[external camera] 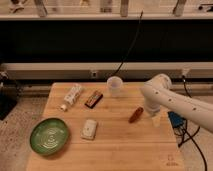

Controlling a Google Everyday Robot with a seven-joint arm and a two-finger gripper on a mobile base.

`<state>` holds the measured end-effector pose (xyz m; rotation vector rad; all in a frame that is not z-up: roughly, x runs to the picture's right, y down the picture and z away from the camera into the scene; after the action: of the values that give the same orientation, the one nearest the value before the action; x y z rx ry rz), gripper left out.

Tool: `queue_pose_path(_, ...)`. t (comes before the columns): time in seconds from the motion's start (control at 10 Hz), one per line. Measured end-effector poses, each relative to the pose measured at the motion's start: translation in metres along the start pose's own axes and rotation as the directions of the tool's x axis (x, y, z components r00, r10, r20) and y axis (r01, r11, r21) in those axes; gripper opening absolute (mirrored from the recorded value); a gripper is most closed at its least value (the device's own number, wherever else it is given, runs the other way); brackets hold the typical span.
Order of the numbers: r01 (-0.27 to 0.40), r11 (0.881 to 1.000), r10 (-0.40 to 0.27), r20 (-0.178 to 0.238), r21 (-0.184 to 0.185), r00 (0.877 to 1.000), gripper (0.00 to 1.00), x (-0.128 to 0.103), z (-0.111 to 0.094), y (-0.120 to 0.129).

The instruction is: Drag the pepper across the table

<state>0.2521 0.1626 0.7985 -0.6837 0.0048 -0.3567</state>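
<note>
The pepper (135,115) is a small reddish-brown tapered piece lying at an angle on the light wooden table (120,150), right of centre. My white arm reaches in from the right and bends down just right of the pepper. The gripper (155,120) hangs low over the tabletop, a short gap to the pepper's right and apart from it. It is open and nothing shows between its fingers.
A white cup (114,86) stands at the table's back edge. A dark brown bar (93,98) and a white bottle (71,96) lie at the back left. A green plate (49,135) sits front left, a small white object (89,128) beside it. Cables hang off the right edge.
</note>
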Motion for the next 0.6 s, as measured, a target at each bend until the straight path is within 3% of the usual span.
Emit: queue_pose_path(0.6, 0.077, 0.997, -0.077, 0.016, -0.018, 0.997, 0.8, 0.003, 0.026, -0.007)
